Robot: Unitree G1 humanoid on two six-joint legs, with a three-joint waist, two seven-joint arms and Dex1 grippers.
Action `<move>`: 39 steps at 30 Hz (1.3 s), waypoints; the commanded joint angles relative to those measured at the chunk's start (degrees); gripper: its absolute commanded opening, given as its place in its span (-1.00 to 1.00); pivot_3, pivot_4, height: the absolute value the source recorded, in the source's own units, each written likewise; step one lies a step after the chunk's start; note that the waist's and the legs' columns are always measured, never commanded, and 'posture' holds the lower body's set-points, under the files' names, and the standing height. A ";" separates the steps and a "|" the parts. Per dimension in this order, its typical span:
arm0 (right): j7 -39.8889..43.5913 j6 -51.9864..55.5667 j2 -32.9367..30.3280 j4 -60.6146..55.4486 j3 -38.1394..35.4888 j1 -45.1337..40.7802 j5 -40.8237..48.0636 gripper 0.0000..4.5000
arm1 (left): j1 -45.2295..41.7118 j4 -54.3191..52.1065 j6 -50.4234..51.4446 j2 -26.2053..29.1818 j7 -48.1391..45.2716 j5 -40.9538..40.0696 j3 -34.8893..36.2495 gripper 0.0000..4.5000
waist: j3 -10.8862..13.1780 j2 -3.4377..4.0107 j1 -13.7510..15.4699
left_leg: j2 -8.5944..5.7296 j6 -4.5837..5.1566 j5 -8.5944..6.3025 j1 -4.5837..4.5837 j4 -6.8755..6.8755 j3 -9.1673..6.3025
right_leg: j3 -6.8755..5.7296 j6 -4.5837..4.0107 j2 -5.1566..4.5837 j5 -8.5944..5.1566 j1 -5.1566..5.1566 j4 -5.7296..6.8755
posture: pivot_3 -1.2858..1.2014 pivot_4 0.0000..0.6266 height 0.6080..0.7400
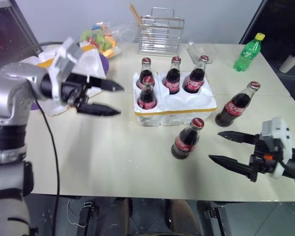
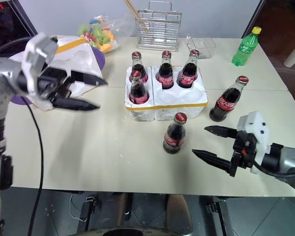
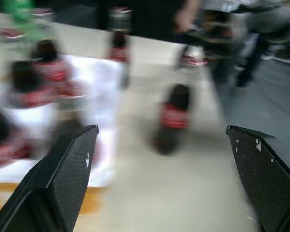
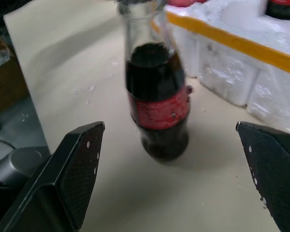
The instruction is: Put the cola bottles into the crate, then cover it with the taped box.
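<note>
White styrofoam crate (image 1: pixel 187 105) with a yellow tape band holds four dark glass cola bottles (image 1: pixel 172 74); two stand on the table (image 1: pixel 113 162). Both end effectors, left (image 1: pixel 105 98) and right (image 1: pixel 225 146), gape empty.

Wire basket (image 1: pixel 161 35) at the table's (image 1: pixel 113 162) far edge; green bottle (image 1: pixel 248 52) well right of it, clear tray (image 1: pixel 202 51) between.

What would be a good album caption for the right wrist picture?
Open right gripper lined up on a cola bottle standing on the table beside the crate.
</note>
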 commanded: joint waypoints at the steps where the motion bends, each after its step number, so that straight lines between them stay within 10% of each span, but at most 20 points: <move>1: -1.10 -2.09 1.82 -0.95 4.74 -2.63 -1.23 1.00 | 4.44 -8.48 0.00 -1.88 4.35 -2.26 -0.99 0.97 | -0.01 -0.02 -0.07 | 0.00 0.00 0.00 0.03 0.04 0.00 | 0.00 -0.02 0.00 -0.01 0.06 -0.02 | 0.03 -0.52 0.98; 20: -7.44 -2.16 13.29 10.34 25.09 -20.14 -9.34 1.00 | 7.45 -9.33 -4.59 -8.85 13.57 -1.37 -4.76 0.97 | -0.02 -0.04 -0.29 | 0.00 0.00 0.01 0.02 0.05 0.00 | 0.02 0.00 0.02 0.01 0.01 -0.01 | 0.03 -0.52 0.98; 26: -6.28 0.10 12.59 5.89 21.78 -20.57 -3.46 0.14 | 6.68 -8.02 -5.91 -9.55 14.15 -0.69 -5.05 1.00 | -0.02 -0.04 -0.22 | 0.00 0.00 0.01 0.01 0.02 0.00 | 0.01 0.03 0.02 0.02 -0.01 -0.01 | 0.03 -0.52 0.98; 33: -10.54 4.77 10.88 6.20 14.27 -33.12 11.09 0.14 | 6.64 -7.02 -6.88 -9.64 15.19 -0.59 -4.41 1.00 | 0.04 0.06 -0.67 | 0.00 0.01 0.01 -0.03 0.00 0.01 | 0.03 0.18 0.03 0.11 -0.11 0.03 | 0.03 -0.52 0.98; 39: -14.70 3.71 11.15 20.75 19.05 -53.07 2.34 0.14 | 7.32 -7.44 -7.11 -9.85 16.71 -1.24 -3.57 1.00 | 0.05 0.07 -0.25 | 0.00 0.00 0.01 -0.02 -0.03 -0.01 | 0.02 0.01 0.04 0.04 -0.10 0.00 | 0.03 -0.52 0.98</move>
